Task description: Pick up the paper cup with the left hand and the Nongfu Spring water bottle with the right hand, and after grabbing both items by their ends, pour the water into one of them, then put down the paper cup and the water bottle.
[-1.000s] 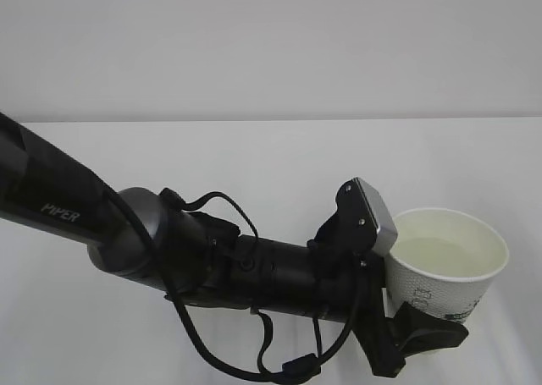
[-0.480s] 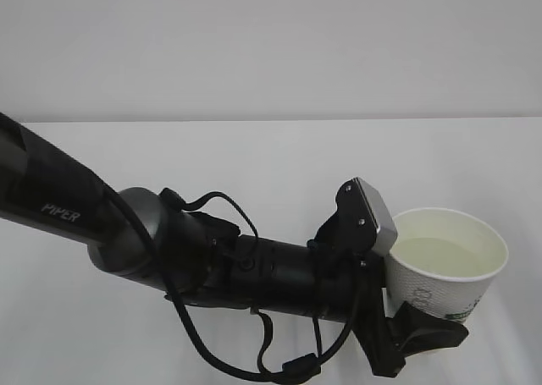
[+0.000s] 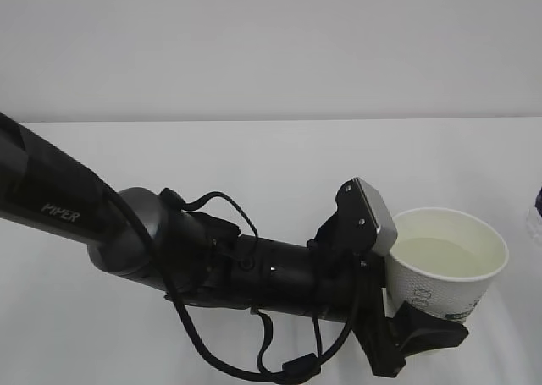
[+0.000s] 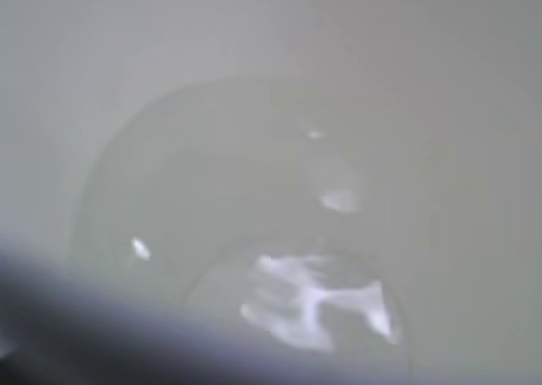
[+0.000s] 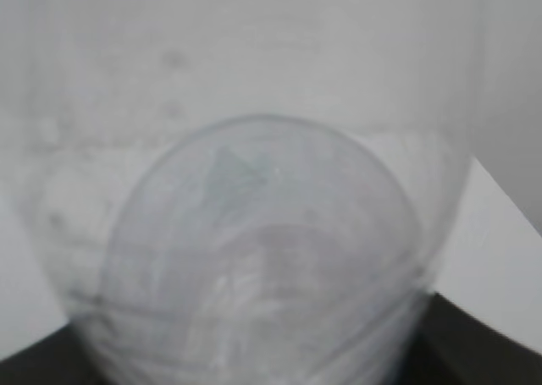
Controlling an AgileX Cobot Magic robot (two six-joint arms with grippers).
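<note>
The white paper cup (image 3: 445, 271) stands upright at the lower right, clear water (image 3: 440, 256) pooled inside it. My left gripper (image 3: 421, 327) is shut on the cup's lower part, at the end of the black arm lettered PIPER (image 3: 59, 211). The left wrist view looks straight into the cup (image 4: 254, 89), where the water (image 4: 313, 305) glints. A clear ribbed water bottle (image 5: 271, 233) fills the right wrist view, and my right gripper (image 5: 262, 360) is shut on it, dark fingers (image 5: 491, 343) showing at the bottom corners. Its label and cap are hidden.
A white table (image 3: 254, 156) runs back to a plain grey wall (image 3: 271, 38). The left arm's cables (image 3: 254, 351) loop below its wrist. A faint pale sliver (image 3: 537, 220) shows at the right edge of the exterior view; what it is I cannot tell.
The left arm and cup have held still. A faint pale sliver has come into the exterior view at its right edge.
</note>
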